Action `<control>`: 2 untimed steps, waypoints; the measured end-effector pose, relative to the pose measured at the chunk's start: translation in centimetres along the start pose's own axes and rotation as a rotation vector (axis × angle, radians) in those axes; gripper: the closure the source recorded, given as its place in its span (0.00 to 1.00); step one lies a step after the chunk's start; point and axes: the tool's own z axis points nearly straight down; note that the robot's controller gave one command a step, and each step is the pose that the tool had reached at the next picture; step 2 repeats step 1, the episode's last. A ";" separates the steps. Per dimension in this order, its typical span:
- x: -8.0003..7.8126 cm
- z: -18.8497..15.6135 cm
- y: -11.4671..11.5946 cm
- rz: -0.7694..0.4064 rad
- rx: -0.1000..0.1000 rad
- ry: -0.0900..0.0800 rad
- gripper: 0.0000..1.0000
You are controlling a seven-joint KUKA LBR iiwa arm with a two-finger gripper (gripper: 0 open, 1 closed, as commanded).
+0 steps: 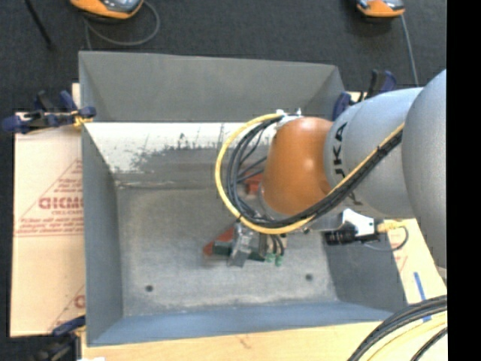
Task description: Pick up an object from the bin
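My gripper (242, 251) reaches down to the bin floor a little right of the middle, most of it hidden under the orange cover. Right at its tip lies a small thing with a red part and a dark green part (218, 248), sticking out to the left of the gripper. A small green piece (273, 259) shows just right of the gripper. Whether either is between the fingers is hidden.
The arm with its orange cover and yellow and black cables covers the bin's right half. The grey floor stretches bare to the left and front of the gripper. The bin's walls rise steeply on all sides.
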 end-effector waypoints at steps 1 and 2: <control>-0.2 -3.1 0.0 -0.010 0.001 0.003 1.00; -0.2 -3.1 0.0 -0.010 0.001 0.003 1.00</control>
